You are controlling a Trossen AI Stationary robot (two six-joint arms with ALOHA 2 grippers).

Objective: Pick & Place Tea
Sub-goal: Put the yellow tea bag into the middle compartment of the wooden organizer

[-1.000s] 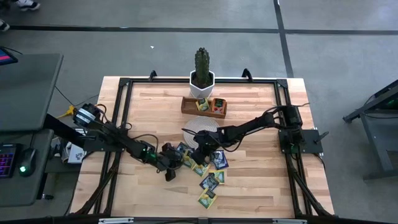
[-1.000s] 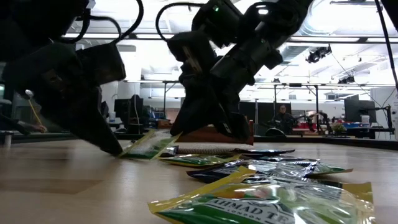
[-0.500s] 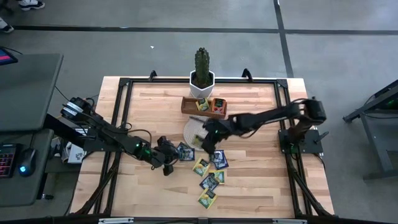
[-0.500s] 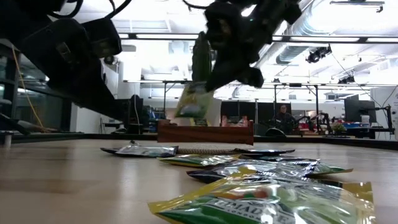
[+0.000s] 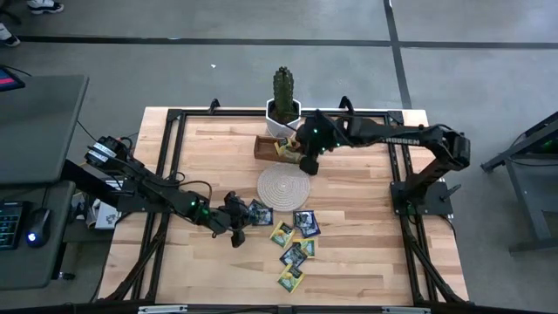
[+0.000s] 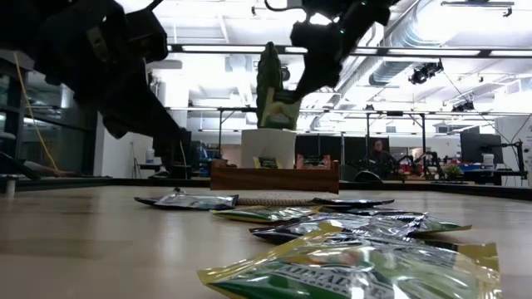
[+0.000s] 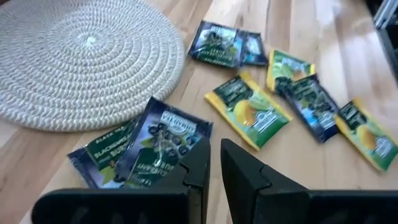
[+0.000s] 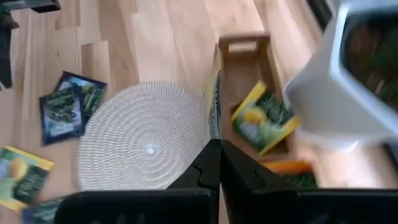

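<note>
Right gripper (image 5: 305, 163) pinched shut on one yellow-green tea sachet (image 6: 273, 87), held edge-on and hanging in the air. It hovers at the near edge of the wooden tray (image 5: 263, 149), between the tray and the round woven mat (image 5: 282, 184). Tray stands just in front of the white pot with the cactus (image 5: 282, 90).

Left gripper (image 5: 236, 228) low over the table beside the dark blue sachets (image 7: 149, 144); fingers nearly together, nothing seen between them, seemingly waiting.

Progress: tray already holds a few sachets, one yellow-green (image 8: 264, 124), something orange beside it. Carried one not yet released. Left on the table: two dark blue sachets near the left gripper, plus a loose scatter of yellow, green and dark blue ones (image 5: 295, 249) on the near side of the mat. My judgement: early-to-middle, most of the pile still to move.

Writing: nearest sachet in the low view reads "AHMAD TE…" (image 6: 332, 272); dark blue one reads "BLACKCURRANT BU…". Other labels too small.
</note>
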